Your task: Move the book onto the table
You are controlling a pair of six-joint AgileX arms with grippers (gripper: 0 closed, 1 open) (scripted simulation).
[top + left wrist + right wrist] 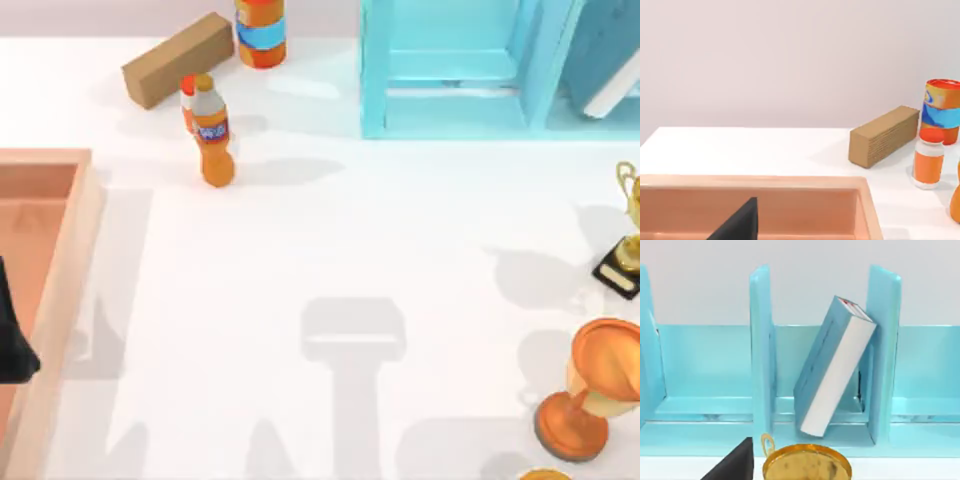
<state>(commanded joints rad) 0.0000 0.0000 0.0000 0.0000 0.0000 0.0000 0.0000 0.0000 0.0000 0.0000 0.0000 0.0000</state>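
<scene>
Counter (330, 250): a broad white surface with bare room across its middle, where the book is to end up.
Shelf (450, 70): a light blue unit along the far edge, right of centre, split by upright dividers.
Book (832, 365): stands in a shelf compartment, tilted, its top corner leaning against the divider on one side and its lower end resting on the shelf floor. Teal cover and white page edges face the right wrist view. In the top view it sits at the far right corner (610, 60).
Long axis: steeply slanted, nearer upright than flat.
Nearer arm: the right arm, by my judgement; its camera looks straight at the book across a gold trophy cup (805, 465).
Right fingers: a dark tip shows (732, 462); I cannot tell their spread. The book lies ahead of them and well apart.
Left arm: parked over the wooden tray (60, 260) at the left, far from the book; finger spread cannot be told.
</scene>
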